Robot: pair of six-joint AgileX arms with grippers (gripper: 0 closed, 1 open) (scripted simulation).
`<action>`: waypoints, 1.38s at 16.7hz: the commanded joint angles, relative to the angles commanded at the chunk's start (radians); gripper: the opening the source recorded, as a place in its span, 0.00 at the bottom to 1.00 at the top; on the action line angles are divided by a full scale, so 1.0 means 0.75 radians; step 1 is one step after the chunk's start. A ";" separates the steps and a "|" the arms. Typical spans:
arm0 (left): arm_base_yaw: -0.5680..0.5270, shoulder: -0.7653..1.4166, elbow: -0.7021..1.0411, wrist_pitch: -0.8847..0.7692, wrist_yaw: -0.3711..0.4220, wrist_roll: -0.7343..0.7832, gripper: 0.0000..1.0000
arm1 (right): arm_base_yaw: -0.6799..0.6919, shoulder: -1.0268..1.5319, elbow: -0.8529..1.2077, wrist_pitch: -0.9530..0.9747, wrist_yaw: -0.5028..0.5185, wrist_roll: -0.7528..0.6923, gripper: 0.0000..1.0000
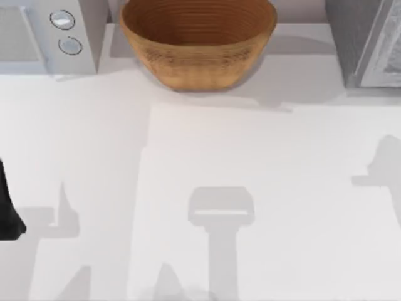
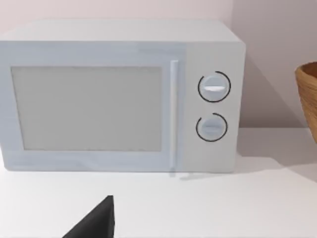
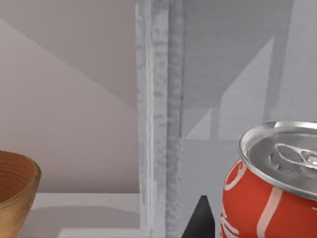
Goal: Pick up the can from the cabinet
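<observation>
A red can (image 3: 270, 198) with white lettering and a silver pull-tab top stands upright, very close in the right wrist view. Behind it is the grey inside of the cabinet (image 3: 233, 74), whose rough grey front post (image 3: 158, 109) rises beside it. The cabinet (image 1: 366, 44) sits at the table's far right corner. A dark piece of my right gripper (image 3: 200, 223) shows just beside the can, between it and the post. My left arm (image 1: 7, 207) rests at the table's left edge, and a dark piece of my left gripper (image 2: 96, 220) points toward the microwave.
A white microwave (image 1: 50, 34) with two dials stands at the far left, its door shut (image 2: 89, 106). A brown woven basket (image 1: 197, 41) stands at the far middle, and its rim shows in the right wrist view (image 3: 15, 193). The white tabletop (image 1: 207, 188) spreads in front.
</observation>
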 joint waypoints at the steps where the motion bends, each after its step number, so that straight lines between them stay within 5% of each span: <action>1: 0.000 0.000 0.000 0.000 0.000 0.000 1.00 | -0.012 -0.081 -0.118 0.046 -0.014 -0.001 0.00; 10: 0.000 0.000 0.000 0.000 0.000 0.000 1.00 | -0.091 -0.590 -0.883 0.328 -0.110 -0.006 0.00; 19: 0.000 0.000 0.000 0.000 0.000 0.000 1.00 | -0.099 -0.599 -0.926 0.349 -0.127 -0.006 0.00; 23: 0.000 0.000 0.000 0.000 0.000 0.000 1.00 | -0.192 -0.406 -0.883 0.480 -0.286 -0.023 0.00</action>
